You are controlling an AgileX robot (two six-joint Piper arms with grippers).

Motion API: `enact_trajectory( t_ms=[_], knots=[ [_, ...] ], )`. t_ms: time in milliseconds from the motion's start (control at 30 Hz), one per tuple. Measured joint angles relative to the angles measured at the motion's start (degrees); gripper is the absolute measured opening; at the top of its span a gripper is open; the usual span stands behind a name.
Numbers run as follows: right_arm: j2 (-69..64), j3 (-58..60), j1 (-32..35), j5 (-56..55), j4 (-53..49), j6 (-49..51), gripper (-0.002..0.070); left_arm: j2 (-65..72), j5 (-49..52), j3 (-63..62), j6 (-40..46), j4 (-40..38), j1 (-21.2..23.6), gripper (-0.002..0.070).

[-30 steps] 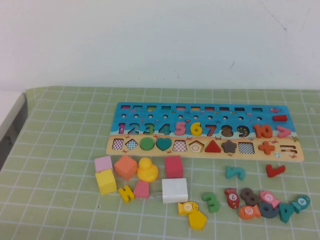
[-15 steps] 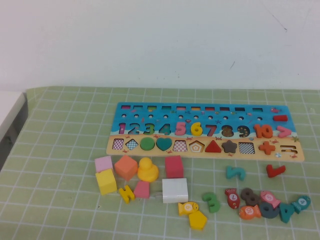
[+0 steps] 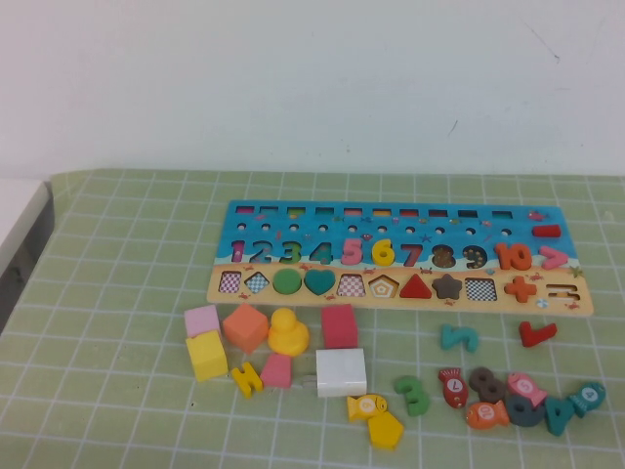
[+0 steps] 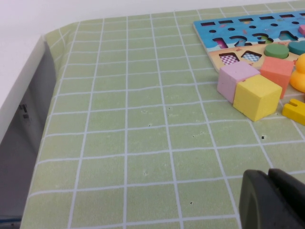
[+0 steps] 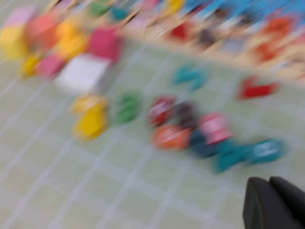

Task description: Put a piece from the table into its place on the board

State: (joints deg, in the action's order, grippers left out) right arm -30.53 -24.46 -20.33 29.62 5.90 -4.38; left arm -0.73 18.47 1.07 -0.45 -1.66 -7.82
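The long wooden board (image 3: 322,217) lies at the back middle of the green mat. The yellow numeral "6" (image 3: 383,251) sits on its blue band between the pink 5 and the red 7. Neither arm shows in the high view. My left gripper (image 4: 268,172) is shut and empty, well above the mat on the near side of the blocks; the board's left end (image 4: 202,27) lies beyond it. My right gripper (image 5: 268,180) is shut and empty, over the mat on the near side of the loose pieces. The right wrist view is blurred.
In front of the board lie coloured blocks (image 3: 245,326), a yellow duck (image 3: 288,331), a white block (image 3: 341,371), a yellow "4" (image 3: 247,377), a green "3" (image 3: 414,395), a yellow fish (image 3: 367,405) and several fish and numerals (image 3: 518,399). The mat's left edge (image 4: 43,95) drops off.
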Motion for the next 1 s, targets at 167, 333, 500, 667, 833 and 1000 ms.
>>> enact_trajectory(
  t_ms=[167,333,500,667,833,1000],
  knots=[
    [10.9,10.2,12.1,-8.2,-0.3,-2.7,0.0000,0.0,0.0,0.0,0.0,0.0,0.0,-0.0002],
    [22.6,19.5,20.5,-12.2,-0.7,-3.1,0.0000,0.0,0.0,0.0,0.0,0.0,0.0,-0.0002],
    [30.6,25.8,24.3,-12.0,-0.7,-3.4,0.0000,0.0,0.0,0.0,0.0,0.0,0.0,-0.0002],
    [31.2,26.0,25.5,-11.2,-0.7,-3.6,0.0000,0.0,0.0,0.0,0.0,0.0,0.0,-0.0002],
    [31.3,26.0,25.5,-11.2,-0.7,-3.6,0.0000,0.0,0.0,0.0,0.0,0.0,0.0,-0.0002],
    [31.3,26.0,25.5,-11.2,0.6,-3.5,0.0000,0.0,0.0,0.0,0.0,0.0,0.0,-0.0002]
  ],
)
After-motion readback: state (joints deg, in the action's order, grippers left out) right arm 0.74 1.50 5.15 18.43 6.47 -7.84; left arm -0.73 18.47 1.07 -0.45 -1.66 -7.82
